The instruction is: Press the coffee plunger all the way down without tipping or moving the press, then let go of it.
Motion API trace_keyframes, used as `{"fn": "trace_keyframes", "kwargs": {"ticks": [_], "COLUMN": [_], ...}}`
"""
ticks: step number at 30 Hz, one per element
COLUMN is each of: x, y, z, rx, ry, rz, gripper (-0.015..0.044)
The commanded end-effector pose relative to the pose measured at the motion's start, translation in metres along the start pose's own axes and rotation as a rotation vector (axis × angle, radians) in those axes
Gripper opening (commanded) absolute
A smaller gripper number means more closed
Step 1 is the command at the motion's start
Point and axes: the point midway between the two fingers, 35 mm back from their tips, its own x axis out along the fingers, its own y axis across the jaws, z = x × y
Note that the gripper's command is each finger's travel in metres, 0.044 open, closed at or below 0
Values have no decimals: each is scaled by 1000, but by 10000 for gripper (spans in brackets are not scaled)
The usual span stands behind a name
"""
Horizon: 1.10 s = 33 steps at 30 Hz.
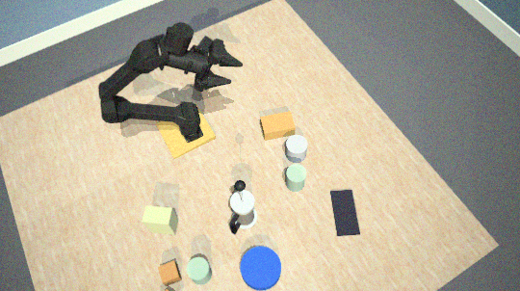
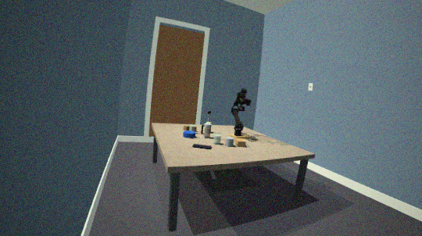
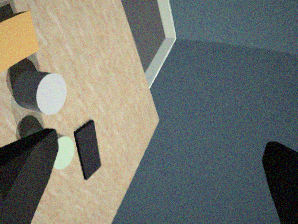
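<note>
The coffee press [image 1: 242, 202] [image 2: 207, 131] stands upright on the table, with a white lid, a pale body and a black handle at its side. Its plunger knob [image 1: 240, 185] [image 2: 209, 112] is black and stands well above the lid on a thin rod. My gripper [image 1: 236, 72] [image 3: 164, 147] is open and empty, raised over the back part of the table and well away from the press. The press does not show in the wrist view.
An orange block [image 1: 277, 125], a white cup [image 1: 296, 147] and a green cup [image 1: 296, 177] stand right of the press. A dark flat slab [image 1: 345, 212] lies farther right. A blue disc [image 1: 260, 267], a second green cup [image 1: 198, 270], an orange cube [image 1: 169, 273] and a yellow-green block [image 1: 159, 219] are nearer the front.
</note>
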Motion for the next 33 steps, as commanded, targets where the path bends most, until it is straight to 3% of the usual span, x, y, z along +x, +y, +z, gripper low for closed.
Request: {"fn": "trace_keyframes", "kwargs": {"ticks": [1, 12, 23, 33], "x": [29, 35, 14, 26], "y": [-29, -33, -17, 18], "z": [-67, -151, -246, -259], "rx": [654, 1247, 1793, 1844], "ry": [305, 569, 772, 786], "rz": [-90, -304, -673, -719], "gripper": [440, 440, 440, 440]}}
